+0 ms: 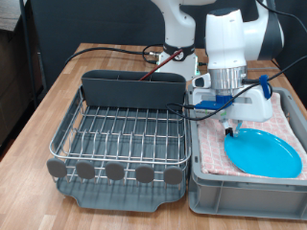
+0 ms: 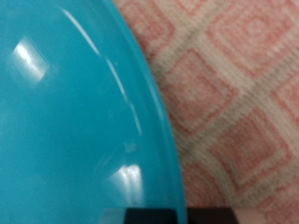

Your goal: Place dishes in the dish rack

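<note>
End effector (image 1: 231,126) hangs low over the upper-left rim of the plate (image 1: 264,151), right of centre in the exterior view, close above it or touching; can't tell which. The fingers are closed, though the tips are small there and only a dark sliver shows at the wrist view's lower edge. One plate: round, glossy, light blue, lying flat on the pink checkered cloth (image 1: 284,113) in the grey bin (image 1: 240,187). One rack (image 1: 120,134), silver wire on a dark tray, left half of the frame on the wooden tabletop (image 1: 58,86), nothing visible in it but a dark red stick in the utensil holder. Wrist view: plate rim (image 2: 159,121) against the cloth (image 2: 243,93).
</note>
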Tool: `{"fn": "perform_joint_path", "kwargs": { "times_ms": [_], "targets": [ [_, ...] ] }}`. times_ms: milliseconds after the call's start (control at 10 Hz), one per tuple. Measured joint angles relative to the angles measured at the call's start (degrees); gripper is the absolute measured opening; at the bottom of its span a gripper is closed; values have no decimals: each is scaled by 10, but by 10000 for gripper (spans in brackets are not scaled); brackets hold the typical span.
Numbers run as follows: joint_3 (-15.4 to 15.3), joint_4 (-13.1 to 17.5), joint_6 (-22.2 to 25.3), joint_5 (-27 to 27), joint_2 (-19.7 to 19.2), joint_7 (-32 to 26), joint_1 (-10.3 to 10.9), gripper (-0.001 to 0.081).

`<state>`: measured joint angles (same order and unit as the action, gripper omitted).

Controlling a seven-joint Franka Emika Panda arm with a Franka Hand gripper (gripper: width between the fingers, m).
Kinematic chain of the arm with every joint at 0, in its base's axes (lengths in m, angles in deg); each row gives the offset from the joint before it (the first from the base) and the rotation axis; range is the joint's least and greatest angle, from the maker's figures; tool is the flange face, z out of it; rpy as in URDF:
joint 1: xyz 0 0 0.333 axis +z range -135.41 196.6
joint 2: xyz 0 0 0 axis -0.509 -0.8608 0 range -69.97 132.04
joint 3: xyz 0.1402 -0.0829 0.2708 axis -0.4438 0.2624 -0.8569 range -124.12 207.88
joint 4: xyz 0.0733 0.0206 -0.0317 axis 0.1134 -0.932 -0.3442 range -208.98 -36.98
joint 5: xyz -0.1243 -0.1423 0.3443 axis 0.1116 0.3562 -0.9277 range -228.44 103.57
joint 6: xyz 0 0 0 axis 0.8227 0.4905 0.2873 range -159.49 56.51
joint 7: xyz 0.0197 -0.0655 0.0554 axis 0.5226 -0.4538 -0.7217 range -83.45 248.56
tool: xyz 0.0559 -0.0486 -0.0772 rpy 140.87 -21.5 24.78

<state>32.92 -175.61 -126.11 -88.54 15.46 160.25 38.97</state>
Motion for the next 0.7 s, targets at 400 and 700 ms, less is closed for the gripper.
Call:
{"fn": "perform_joint_path", "kwargs": {
  "times_ms": [400, 700],
  "targets": [
    [181, 2, 83, 142, 49, 132, 156, 23],
    [234, 7, 149, 242, 87, 213, 186, 19]
  ]
}}
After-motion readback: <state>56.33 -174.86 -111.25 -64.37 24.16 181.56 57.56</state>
